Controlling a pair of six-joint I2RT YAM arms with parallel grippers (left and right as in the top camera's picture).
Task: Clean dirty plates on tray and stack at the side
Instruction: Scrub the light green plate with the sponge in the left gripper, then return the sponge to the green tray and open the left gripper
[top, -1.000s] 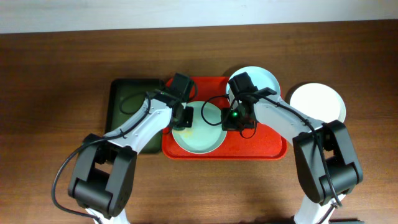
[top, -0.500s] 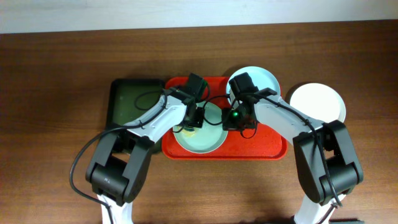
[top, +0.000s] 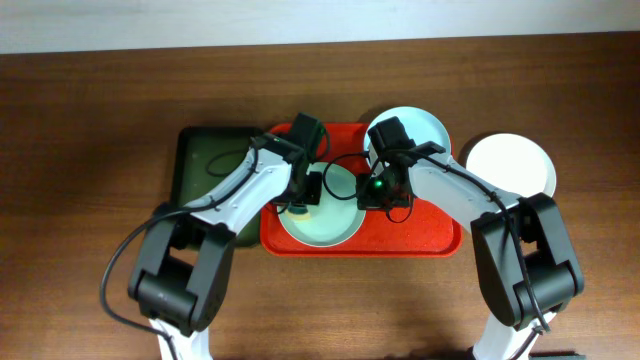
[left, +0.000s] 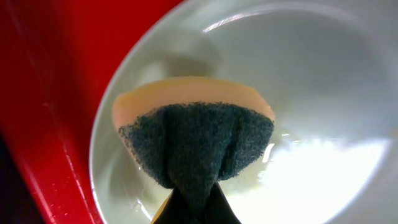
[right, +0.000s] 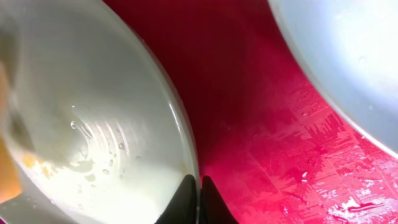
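You're scrubbing the mint plate (top: 325, 222): left hand (top: 305, 195) clamping the sponge (left: 193, 143), right hand (right: 199, 190) pinching its rim; the other mint plate (top: 422, 125) is waiting.

Wood table (top: 90, 100): red tray (top: 432, 236), green tray (top: 198, 160), white plate (top: 510, 165).

Looks like a robot lab bench to me: I'm mounted at a brown wooden table (top: 90, 100), plain pale wall (top: 150, 20) along the frame's top edge.

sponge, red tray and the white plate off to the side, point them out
sponge (left: 196, 146), left wrist view, dark scouring face
red tray (right: 249, 124), right wrist view, bare floor between plates
white plate (top: 510, 167), overhead view, its centre
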